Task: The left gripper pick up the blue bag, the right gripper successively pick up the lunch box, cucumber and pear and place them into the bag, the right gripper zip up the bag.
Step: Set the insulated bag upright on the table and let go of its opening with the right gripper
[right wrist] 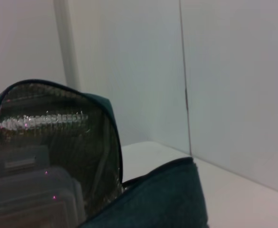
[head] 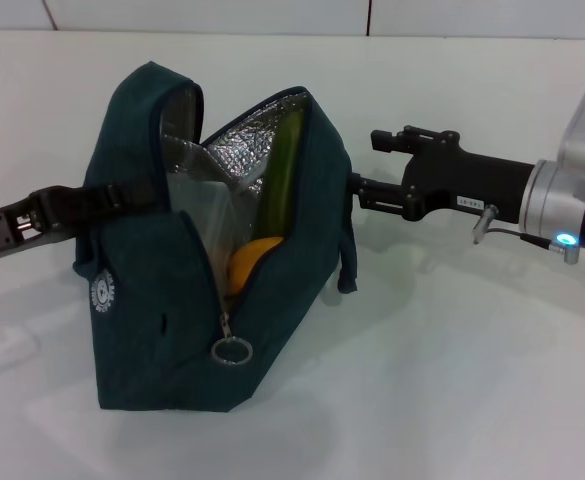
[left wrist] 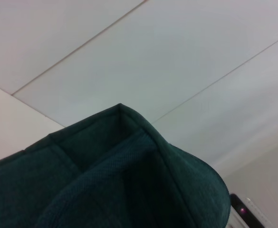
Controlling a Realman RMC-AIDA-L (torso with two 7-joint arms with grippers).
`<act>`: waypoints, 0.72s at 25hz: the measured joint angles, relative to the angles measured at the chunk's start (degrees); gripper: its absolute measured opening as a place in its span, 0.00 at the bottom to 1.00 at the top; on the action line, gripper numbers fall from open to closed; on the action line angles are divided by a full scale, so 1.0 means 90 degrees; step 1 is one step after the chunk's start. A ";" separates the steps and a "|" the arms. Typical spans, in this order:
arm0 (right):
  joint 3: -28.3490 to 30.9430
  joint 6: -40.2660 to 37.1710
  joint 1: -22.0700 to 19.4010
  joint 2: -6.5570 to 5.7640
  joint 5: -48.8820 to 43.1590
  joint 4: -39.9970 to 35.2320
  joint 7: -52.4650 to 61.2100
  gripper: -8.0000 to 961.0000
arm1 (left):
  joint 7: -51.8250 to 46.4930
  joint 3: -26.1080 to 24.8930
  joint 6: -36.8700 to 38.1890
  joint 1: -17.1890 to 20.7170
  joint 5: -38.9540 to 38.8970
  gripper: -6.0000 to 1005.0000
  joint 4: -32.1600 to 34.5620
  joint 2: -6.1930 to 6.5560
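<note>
A: What is shown in the head view?

B: The blue bag [head: 162,300] is seen standing on the white worktop [head: 452,380], towards its left side, with its mouth open and its zipper ring [head: 231,351] hanging at the front. The lunch box [head: 194,215], the cucumber [head: 280,180] and the pear [head: 255,262] are all seen inside it: the box upright against the foil lining, the cucumber leaning on end along the right wall, the pear low down in front of both.

A: And the claws?

B: The left gripper [head: 112,200] is reached in from the left edge and is closed on the left rim of the bag's open mouth. The right gripper [head: 367,170] is held just beside the bag's right wall, its two fingers spread wide apart with nothing between them; the lower finger [head: 372,197] is seen close to the fabric, though contact cannot be judged.

A: What is given by the left wrist view?

B: Only dark teal fabric of the bag [left wrist: 119,175] is shown, close up, against pale wall panels. The claw's own fingers are not seen there.

A: And the right wrist view?

B: The open mouth of the bag [right wrist: 158,199] is looked into, with the silver lining [right wrist: 53,128] and the clear lunch box [right wrist: 34,194] visible inside. No fingers are shown.
</note>
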 joint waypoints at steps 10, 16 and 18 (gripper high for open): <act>-0.0219 0.0221 0.0159 0.0008 0.0035 -0.0004 0.0007 0.72 | 0.0000 0.0000 -0.0030 -0.0031 -0.0004 0.04 0.0000 -0.0022; -0.0421 0.0305 0.0233 0.0004 0.0053 -0.0072 -0.0088 0.51 | 0.0001 0.0000 -0.0039 -0.0039 -0.0004 0.04 0.0000 -0.0031; -0.0426 0.0305 0.0212 0.0003 0.0058 -0.0159 -0.0112 0.42 | 0.0002 0.0000 -0.0039 -0.0031 -0.0004 0.04 0.0000 -0.0031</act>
